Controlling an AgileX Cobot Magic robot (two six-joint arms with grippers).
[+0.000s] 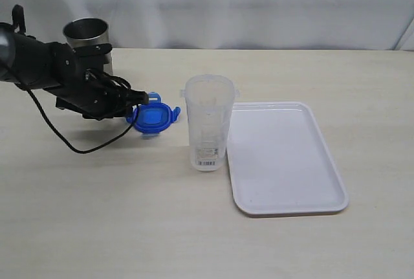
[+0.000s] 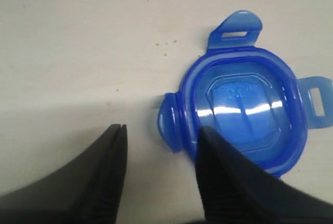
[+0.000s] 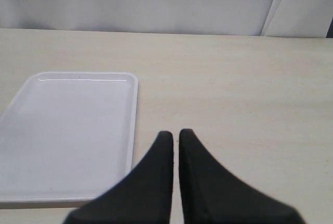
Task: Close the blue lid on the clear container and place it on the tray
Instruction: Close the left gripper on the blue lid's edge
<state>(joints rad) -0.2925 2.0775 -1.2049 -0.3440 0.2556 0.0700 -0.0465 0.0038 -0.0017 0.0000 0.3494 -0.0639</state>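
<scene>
The blue lid (image 1: pixel 154 118) lies flat on the table, left of the clear container (image 1: pixel 208 123), which stands upright and uncovered beside the left edge of the white tray (image 1: pixel 284 162). My left gripper (image 1: pixel 138 100) reaches in low from the left and is open at the lid's near edge. In the left wrist view the blue lid (image 2: pixel 244 109) has one flap just ahead of the gap of the left gripper (image 2: pixel 162 133). One finger (image 2: pixel 218 172) overlaps the lid's rim and the other stands over bare table. My right gripper (image 3: pixel 176 134) is shut and empty, beside the tray (image 3: pixel 67 130).
A grey metal cup (image 1: pixel 86 33) stands behind the left arm at the back left. A black cable (image 1: pixel 65 140) loops from that arm over the table. A white cloth backdrop runs along the far table edge.
</scene>
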